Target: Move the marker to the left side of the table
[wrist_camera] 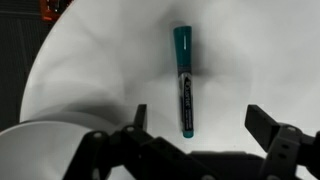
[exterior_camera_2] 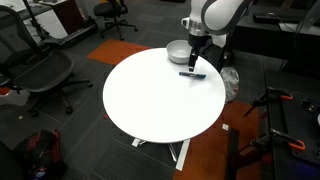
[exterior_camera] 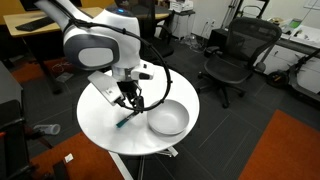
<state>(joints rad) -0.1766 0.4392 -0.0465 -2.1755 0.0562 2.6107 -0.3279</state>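
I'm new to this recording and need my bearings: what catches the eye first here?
The teal marker lies on the round white table, and the open gripper is poised over one end of it, with a finger on either side. Near it, by the table's edge, stands a grey-white bowl.

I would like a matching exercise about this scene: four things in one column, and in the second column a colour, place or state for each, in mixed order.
Column one:
1 marker
2 bowl
3 table
4 gripper

Column two:
a round, with a white top
b open, over the marker
c teal, lying flat
d grey-white, near the table's edge

Pairs: 1-c, 2-d, 3-a, 4-b
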